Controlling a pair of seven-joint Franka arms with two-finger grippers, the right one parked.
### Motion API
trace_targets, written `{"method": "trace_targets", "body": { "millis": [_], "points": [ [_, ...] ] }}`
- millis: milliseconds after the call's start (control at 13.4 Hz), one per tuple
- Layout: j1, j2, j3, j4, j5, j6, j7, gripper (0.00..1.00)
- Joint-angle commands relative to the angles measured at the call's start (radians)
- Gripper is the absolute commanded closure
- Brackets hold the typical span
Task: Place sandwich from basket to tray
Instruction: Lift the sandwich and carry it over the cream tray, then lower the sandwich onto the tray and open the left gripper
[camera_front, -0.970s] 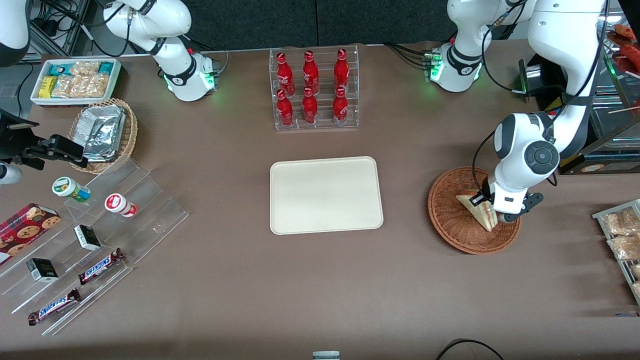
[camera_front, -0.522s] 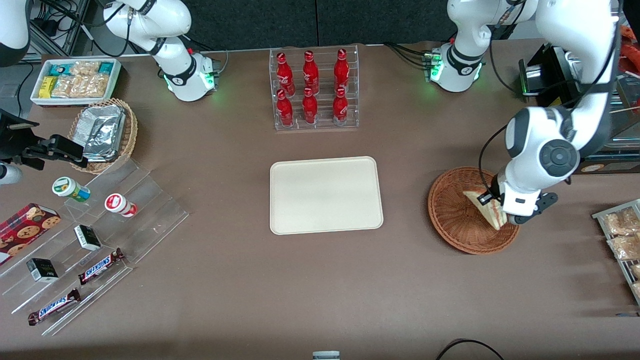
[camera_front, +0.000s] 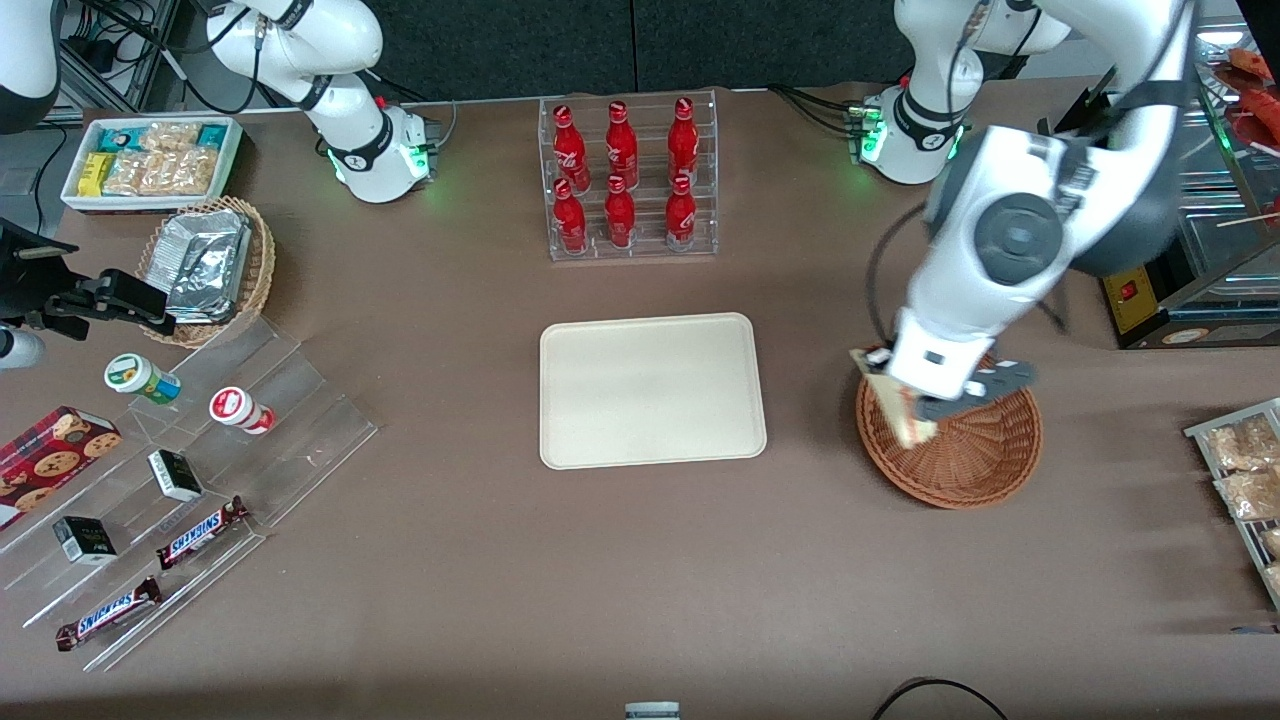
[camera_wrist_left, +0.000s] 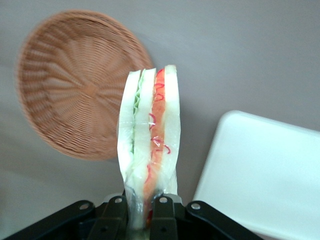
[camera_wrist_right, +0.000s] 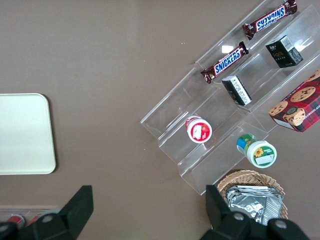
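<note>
My left gripper (camera_front: 912, 398) is shut on the sandwich (camera_front: 903, 417), a plastic-wrapped wedge of white bread with green and orange-red layers. It holds the wedge in the air above the rim of the reddish-brown wicker basket (camera_front: 985, 455), on the side nearest the tray. In the left wrist view the sandwich (camera_wrist_left: 149, 135) sticks out from between the black fingers (camera_wrist_left: 163, 218) of the gripper (camera_wrist_left: 142, 216). Below it lie the basket (camera_wrist_left: 70, 85), with nothing in it, and a corner of the tray (camera_wrist_left: 265, 175). The cream-white tray (camera_front: 652, 390) lies flat at mid-table with nothing on it.
A clear rack of red bottles (camera_front: 627, 180) stands farther from the front camera than the tray. Toward the parked arm's end are a stepped acrylic display (camera_front: 190, 480), a tan basket of foil packets (camera_front: 208, 265) and a white bin (camera_front: 150, 160). Snack packets (camera_front: 1245, 470) lie at the working arm's end.
The gripper has lifted the sandwich out of the basket's bowl and carried it toward the tray, to above the basket's rim. The arm's wrist has swung higher.
</note>
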Motion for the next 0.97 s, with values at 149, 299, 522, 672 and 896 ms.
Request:
{"method": "trace_targets", "body": {
  "millis": [149,299,522,672,896],
  "points": [
    [-0.171,0.123,0.008,0.109,-0.014,0.01,-0.022,1.0],
    [-0.251,0.228,0.008,0.182,-0.011,0.013,-0.067,1.0],
    [-0.343,0.356,0.008,0.267,-0.003,0.096,-0.154,1.0],
    [-0.374,0.391,0.009,0.27,0.0,0.163,-0.173,1.0],
    [-0.4,0.431,0.011,0.278,0.0,0.236,-0.174,1.0]
  ]
}}
